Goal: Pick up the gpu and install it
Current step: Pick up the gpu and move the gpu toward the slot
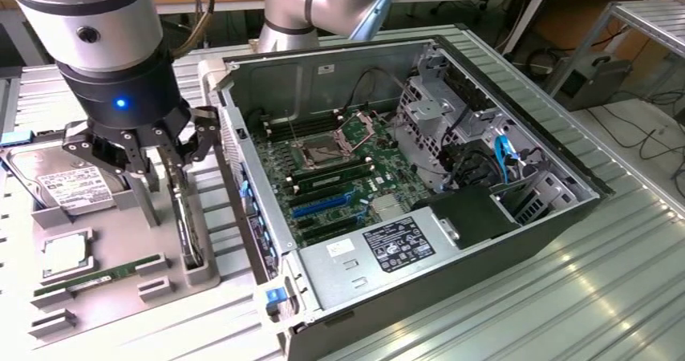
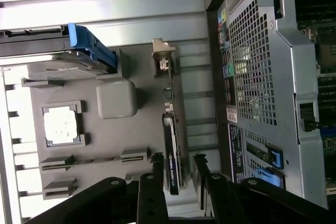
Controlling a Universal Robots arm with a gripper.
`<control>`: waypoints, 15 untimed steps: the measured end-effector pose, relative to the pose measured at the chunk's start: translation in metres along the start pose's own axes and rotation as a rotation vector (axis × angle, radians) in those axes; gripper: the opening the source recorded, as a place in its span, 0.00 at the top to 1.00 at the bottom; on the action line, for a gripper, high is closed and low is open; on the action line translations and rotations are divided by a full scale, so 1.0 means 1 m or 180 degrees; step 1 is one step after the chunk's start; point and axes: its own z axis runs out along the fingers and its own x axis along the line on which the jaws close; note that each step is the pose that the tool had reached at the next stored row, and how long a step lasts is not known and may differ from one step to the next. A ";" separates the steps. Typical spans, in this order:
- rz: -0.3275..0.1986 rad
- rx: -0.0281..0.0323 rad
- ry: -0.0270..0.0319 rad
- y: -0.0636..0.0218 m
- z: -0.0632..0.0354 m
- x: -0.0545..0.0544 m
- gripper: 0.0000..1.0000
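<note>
A robot arm's tool [image 1: 166,172] hangs low over a grey parts tray [image 1: 118,241] on a ribbed metal desk [image 1: 599,297], just beside an open computer case [image 1: 428,217]. The tool's two black fingers [image 2: 157,169] are spread apart. They straddle one end of the graphics card [image 1: 191,225], with a narrow gap visible on either side of it in the wrist view, so the tool has hold of nothing.

The graphics card [image 2: 172,156] is a thin black board standing on its long edge in a slot along the side of the tray nearest the case. Its pale metal bracket [image 2: 163,56] is at the end farthest from the fingers. In the exterior view the card runs lengthwise beside the case's outer wall, close to it but not touching.

Other parts sit in their own recesses of the tray [image 2: 142,129]. A silver hard drive [image 1: 70,188] with a white label lies toward the exterior view's left, and in the wrist view a blue piece [image 2: 89,43] shows at one end of it. A square processor chip [image 1: 66,253] lies in a shallow frame nearby. A slim green memory stick [image 1: 91,282] rests between two small holders, well apart from the graphics card.

The case lies on its side with the panel off, showing a green circuit board [image 1: 342,168] and a labelled metal box [image 1: 396,245] at the near end.
</note>
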 end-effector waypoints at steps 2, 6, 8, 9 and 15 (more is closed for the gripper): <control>0.0000 0.0000 -0.0002 -0.0003 0.0037 0.001 0.64; -0.0001 -0.0001 -0.0014 -0.0008 0.0120 0.003 0.64; -0.0001 -0.0002 -0.0019 -0.0011 0.0163 0.004 0.64; -0.0001 -0.0002 -0.0022 -0.0013 0.0186 0.004 0.64; -0.0001 -0.0003 -0.0031 -0.0019 0.0342 0.007 0.64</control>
